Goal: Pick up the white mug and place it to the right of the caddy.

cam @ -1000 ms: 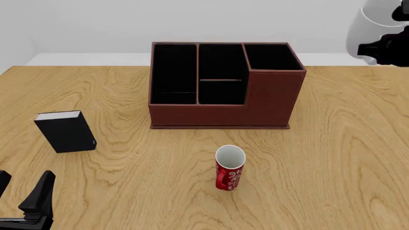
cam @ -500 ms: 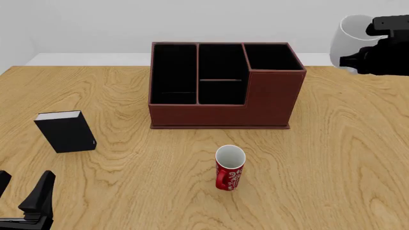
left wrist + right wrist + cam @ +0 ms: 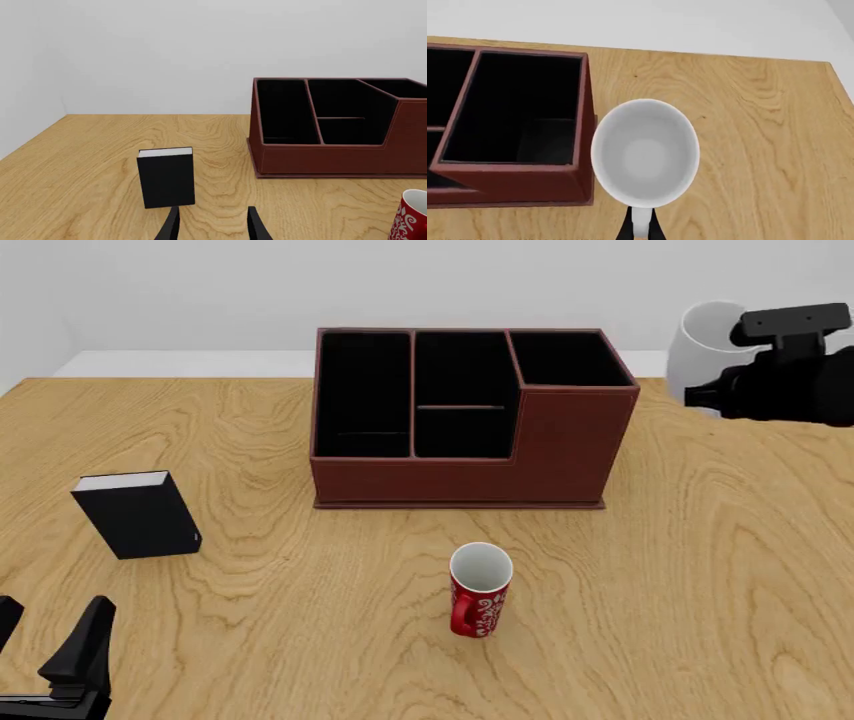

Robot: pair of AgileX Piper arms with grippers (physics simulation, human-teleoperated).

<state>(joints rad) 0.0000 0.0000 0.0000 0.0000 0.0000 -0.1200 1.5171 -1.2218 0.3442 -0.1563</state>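
Your right gripper (image 3: 639, 231) held the plain glossy white ceramic mug (image 3: 703, 345) by its handle, upright and aloft at the three o'clock side of the dark reddish-brown compartmented caddy (image 3: 461, 420); the drop lay straight below.

The glossy white mug (image 3: 701, 345) hangs upright in the air, mouth up, just right of the caddy (image 3: 467, 420), a reddish-brown box with black-lined compartments.

mug (image 3: 698, 355) right of caddy (image 3: 461, 430) (aloft)
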